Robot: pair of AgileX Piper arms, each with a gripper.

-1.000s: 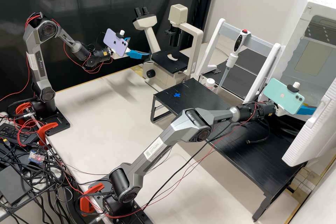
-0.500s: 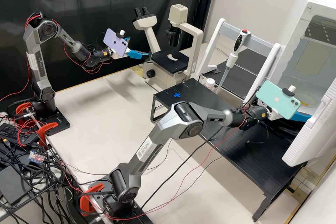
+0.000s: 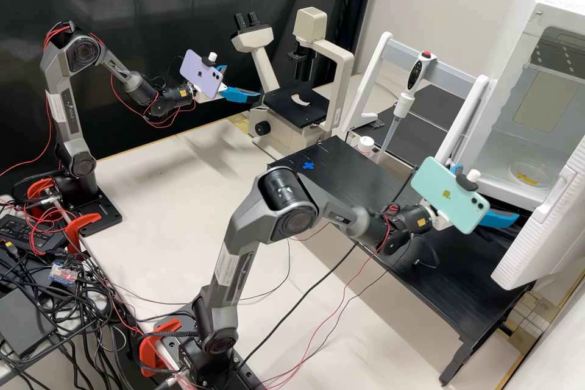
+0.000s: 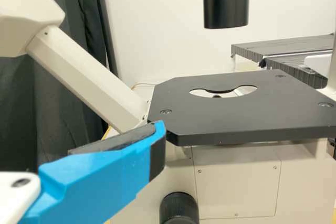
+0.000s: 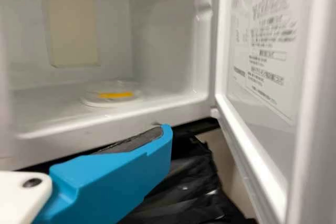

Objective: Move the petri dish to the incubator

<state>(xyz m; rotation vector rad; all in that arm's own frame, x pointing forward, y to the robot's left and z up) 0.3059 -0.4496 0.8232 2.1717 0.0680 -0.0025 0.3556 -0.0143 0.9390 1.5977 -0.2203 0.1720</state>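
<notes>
Drawing back from the incubator (image 3: 521, 42) in the high view, the right gripper (image 3: 489, 193) has left the chamber over the last second, its fingers parted with nothing between them. That has uncovered the petri dish (image 3: 530, 175), now plain on the chamber floor, so the transfer looks all but finished; shutting the open incubator door (image 3: 536, 231) may be what remains. The left gripper (image 3: 242, 81), also spread and holding nothing, hangs beside the inverted microscope (image 3: 338, 73), unmoved since the earlier frames. A white label (image 3: 227, 265) sits on the right arm, its print too small to tell.

In the left wrist view, a blue finger (image 4: 100, 182) is near the black microscope stage (image 4: 236, 114), which bears no legible label.

In the right wrist view, the dish lies flat, apart from the finger, with something yellow on it, and dense printed text (image 5: 268, 40) covers the door's inner face
</notes>
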